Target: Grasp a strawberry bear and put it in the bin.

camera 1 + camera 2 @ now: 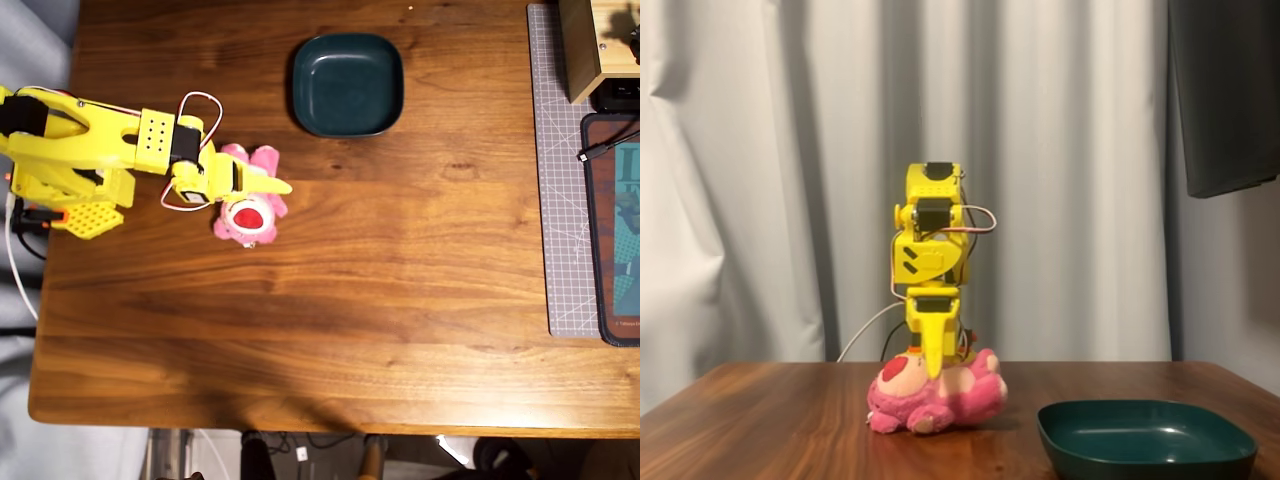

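End effector [262, 186] rests on strawberry bear [248, 215], grip unclear; bin [347, 84] well apart.

hand [935, 372] hides strawberry bear's [940, 398] middle

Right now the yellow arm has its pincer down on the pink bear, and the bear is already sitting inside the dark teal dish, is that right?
Not quite. The pincer is down on the pink bear, but the bear lies on the bare wooden table, apart from the dark teal dish, which is empty. The overhead view shows this most clearly.
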Robot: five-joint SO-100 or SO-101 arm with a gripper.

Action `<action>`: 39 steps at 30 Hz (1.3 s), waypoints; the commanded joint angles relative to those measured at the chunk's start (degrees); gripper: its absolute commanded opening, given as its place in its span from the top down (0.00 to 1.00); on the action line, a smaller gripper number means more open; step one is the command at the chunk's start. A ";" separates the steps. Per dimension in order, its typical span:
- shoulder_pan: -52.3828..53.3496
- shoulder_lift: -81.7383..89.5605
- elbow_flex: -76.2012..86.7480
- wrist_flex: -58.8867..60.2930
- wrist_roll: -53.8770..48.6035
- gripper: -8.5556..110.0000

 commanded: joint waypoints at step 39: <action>-3.60 1.76 8.61 -5.80 -0.35 0.55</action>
